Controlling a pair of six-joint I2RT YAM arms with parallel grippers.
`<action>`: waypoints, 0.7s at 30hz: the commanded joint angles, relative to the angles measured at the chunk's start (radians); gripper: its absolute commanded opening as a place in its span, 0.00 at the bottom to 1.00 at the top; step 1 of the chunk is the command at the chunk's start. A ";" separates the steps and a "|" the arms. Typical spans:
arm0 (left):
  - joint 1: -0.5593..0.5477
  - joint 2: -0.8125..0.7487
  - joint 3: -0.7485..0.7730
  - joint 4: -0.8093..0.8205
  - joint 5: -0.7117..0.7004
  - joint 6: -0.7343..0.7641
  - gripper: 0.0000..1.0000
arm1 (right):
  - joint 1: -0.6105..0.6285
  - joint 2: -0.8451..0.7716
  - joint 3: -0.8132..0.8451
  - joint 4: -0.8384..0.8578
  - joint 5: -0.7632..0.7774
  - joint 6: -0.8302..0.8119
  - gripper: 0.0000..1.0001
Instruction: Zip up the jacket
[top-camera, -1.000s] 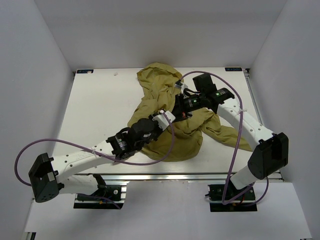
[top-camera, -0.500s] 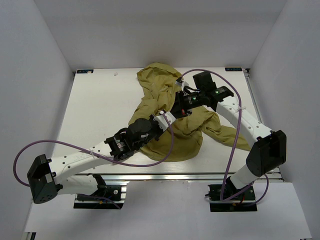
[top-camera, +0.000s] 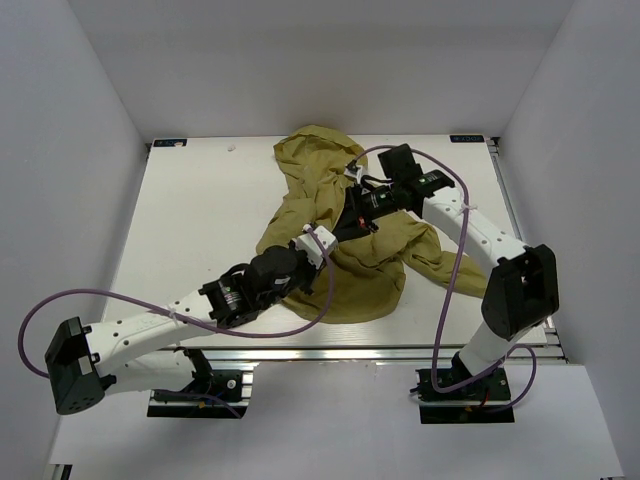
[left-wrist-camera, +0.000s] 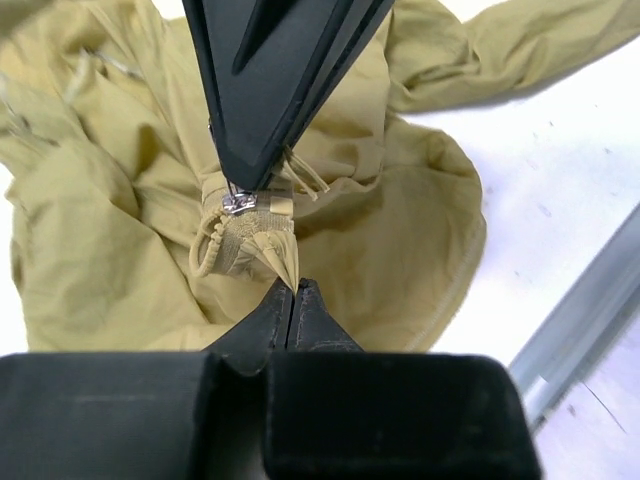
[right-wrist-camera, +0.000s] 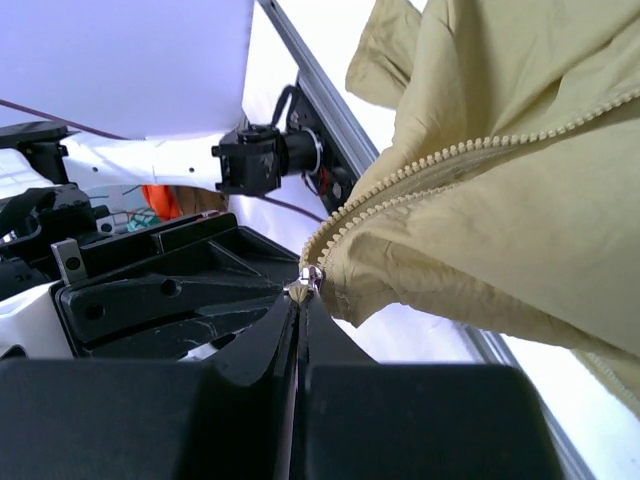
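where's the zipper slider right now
In the right wrist view the zipper slider is pinched at the tip of the right gripper, low on the jacket; the left gripper clamps the hem just beside it.

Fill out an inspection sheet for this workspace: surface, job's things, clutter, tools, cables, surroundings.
Surface: white table, with the jacket lying over its middle and far part.
Job's things: olive jacket, crumpled; zipper teeth show in the right wrist view.
Clutter: one small white speck near the far edge; nothing else seen.
Tools: left tool shut on the jacket's bottom hem tip; right tool shut on the zipper pull.
Cables: purple cables loop off both arms.
Surroundings: white walls on three sides; metal rail along the near edge.
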 joint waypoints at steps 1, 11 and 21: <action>-0.039 -0.005 -0.011 -0.149 0.093 -0.092 0.00 | -0.022 0.004 0.030 0.064 0.038 -0.014 0.00; -0.102 0.011 -0.001 -0.261 0.209 -0.224 0.00 | -0.011 0.053 0.096 0.125 0.378 -0.240 0.00; -0.124 -0.092 -0.054 -0.406 0.236 -0.425 0.00 | -0.009 0.142 0.133 0.044 0.517 -0.296 0.00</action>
